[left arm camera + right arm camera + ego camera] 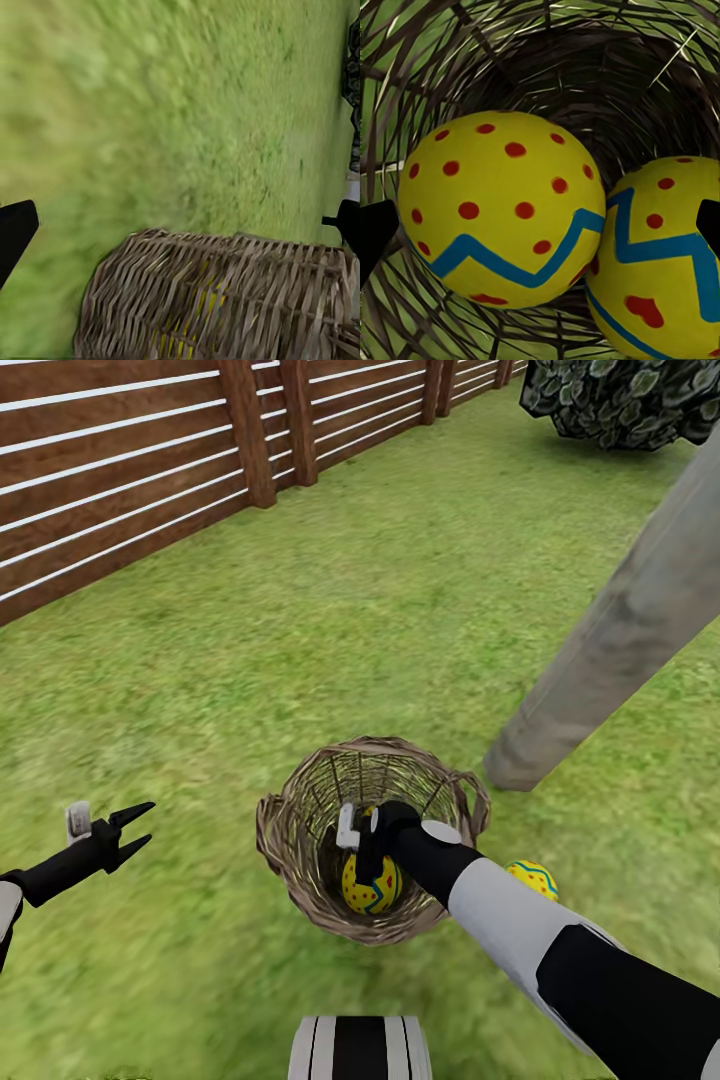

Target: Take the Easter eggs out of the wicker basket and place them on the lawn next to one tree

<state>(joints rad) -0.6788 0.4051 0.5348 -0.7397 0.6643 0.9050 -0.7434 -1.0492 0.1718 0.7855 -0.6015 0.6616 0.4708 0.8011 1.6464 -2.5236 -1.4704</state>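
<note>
The wicker basket (300,830) stands on the lawn (400,610), just left of the foot of the tree's pale trunk (620,630). My right gripper (368,858) reaches down into it, open, above an Easter egg (372,888). In the right wrist view two Easter eggs lie side by side on the basket floor, one (502,206) between my spread fingertips (375,236) and the other (667,255) touching it. A third egg (532,878) lies on the grass right of the basket, near the trunk. My left gripper (135,830) hovers open to the basket's left, facing its woven wall (225,300).
A brown slat fence (150,470) runs along the far left. Dark foliage (620,400) hangs at the top right. Open grass stretches beyond the basket and to its left. My striped base (360,1050) shows at the bottom edge.
</note>
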